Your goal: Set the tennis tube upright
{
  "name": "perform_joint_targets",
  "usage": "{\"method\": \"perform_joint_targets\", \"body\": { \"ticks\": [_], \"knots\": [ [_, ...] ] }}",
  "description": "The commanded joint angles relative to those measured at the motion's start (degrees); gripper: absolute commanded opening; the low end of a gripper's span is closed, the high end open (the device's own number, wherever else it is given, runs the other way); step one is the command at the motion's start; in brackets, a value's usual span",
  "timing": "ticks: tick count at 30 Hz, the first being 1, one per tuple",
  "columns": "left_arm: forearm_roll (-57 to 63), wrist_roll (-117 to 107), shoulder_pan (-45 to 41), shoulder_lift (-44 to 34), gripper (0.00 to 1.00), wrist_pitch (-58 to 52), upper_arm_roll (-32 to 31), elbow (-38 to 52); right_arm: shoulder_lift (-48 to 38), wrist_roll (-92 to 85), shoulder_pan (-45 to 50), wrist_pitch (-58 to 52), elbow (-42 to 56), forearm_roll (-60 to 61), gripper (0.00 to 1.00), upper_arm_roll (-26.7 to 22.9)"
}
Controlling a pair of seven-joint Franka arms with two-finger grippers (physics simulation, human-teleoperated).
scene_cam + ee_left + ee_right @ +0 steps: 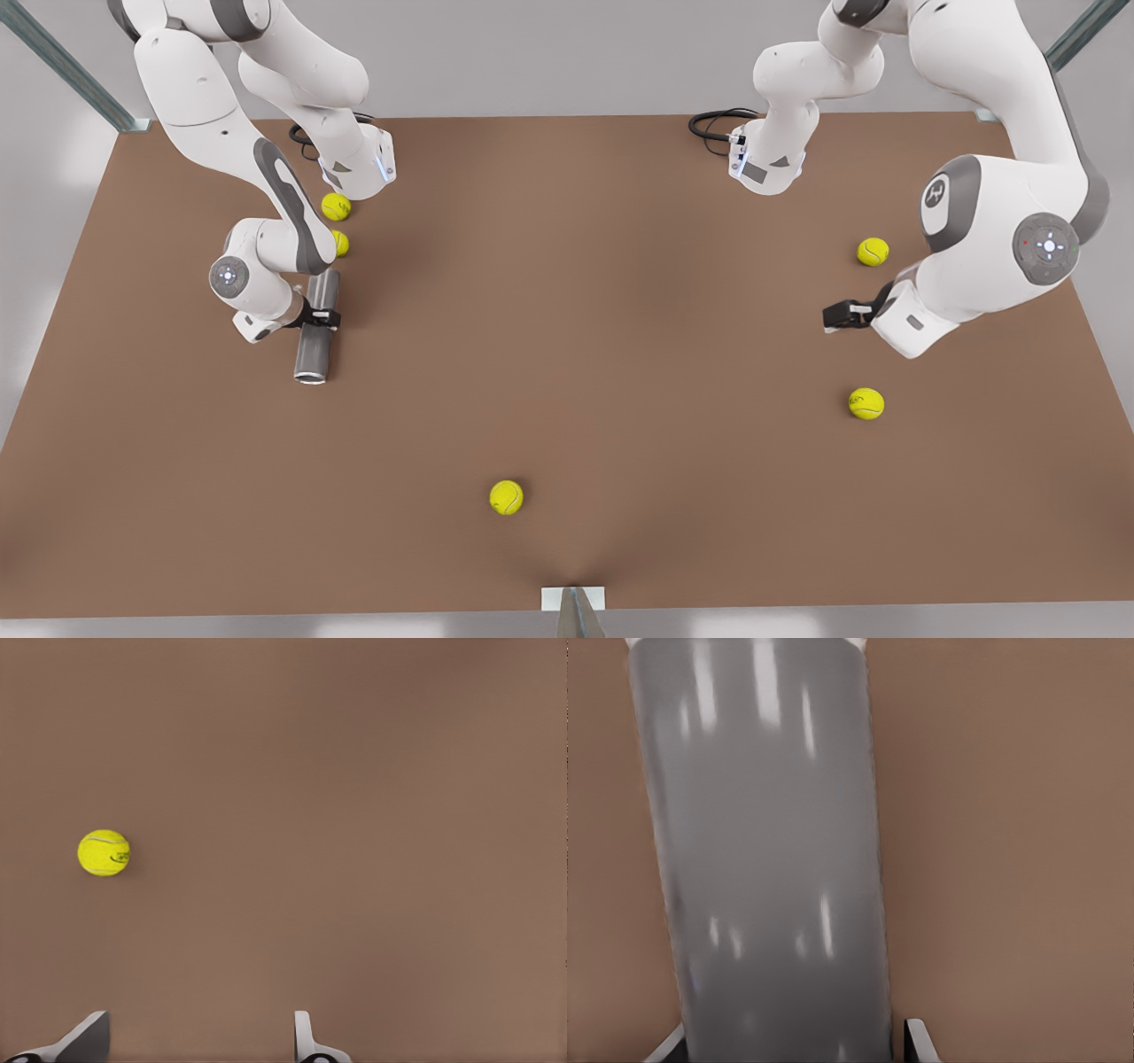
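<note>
**Tube lying flat, right claw astride it**

We see the tube (pixel 316 330) lying on its side on the brown surface (pixel 576 354), its lighter rimmed open end toward the near edge in the front view. The right claw (pixel 321 317) sits across the tube's middle, one finger on each side of the grey body. In the right wrist view the tube (pixel 766 859) runs straight away from the claw (pixel 797 1047), its wall between the two fingertips (pixel 919 1041); the fingers are spread about as wide as the tube, hard by its sides, but we cannot tell whether they press it.

The left claw (pixel 840 316) hangs above the surface well apart from the tube, on the front view's right. The left wrist view shows its fingers (pixel 306 1041) parted, nothing between them, bare surface (pixel 354 815) below the claw (pixel 199 1041) and one ball (pixel 104 853) off to one side.

The front view gives what the wrist views do not: the tube's full length and open mouth, two balls (pixel 336 207) just beyond the tube's far end, close to the right arm's elbow, two more balls (pixel 873 252) either side of the left claw, and a fifth ball (pixel 506 497) alone near the surface's near edge. The right wrist view alone shows how closely the fingers flank the tube.
</note>
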Motion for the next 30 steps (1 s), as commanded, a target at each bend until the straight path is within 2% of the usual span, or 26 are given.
{"method": "perform_joint_targets", "body": {
  "ticks": [1, 9, 11, 16, 30],
  "knots": [
    [-0.19, 0.26, 0.19, -0.01, 0.99, -0.09, 0.0, 0.0, 0.0, -0.19, 0.02, 0.0, 0.0, 0.0, 0.85, 0.01],
    [0.51, 1.05, 0.81, -0.98, 0.99, -1.05, 0.44, 0.79, 0.26, -0.72, -0.07, 0.0, 0.0, -0.08, 0.83, -0.07],
    [0.34, 0.0, 0.63, -1.94, 0.99, -5.89, 0.0, 0.18, 0.44, -0.8, -0.07, 0.0, 0.0, 0.0, 0.82, 0.02],
    [0.25, 0.0, 0.72, -1.06, 0.99, -1.23, 0.27, 0.62, 0.35, -0.8, -0.07, 0.0, 0.0, -0.08, 0.8, -0.07],
    [0.43, 0.09, 0.9, -2.12, 0.99, -4.83, 0.62, 0.62, 0.44, -0.8, -0.16, 0.0, 0.0, 0.0, 0.78, 0.01]
  ]
}}
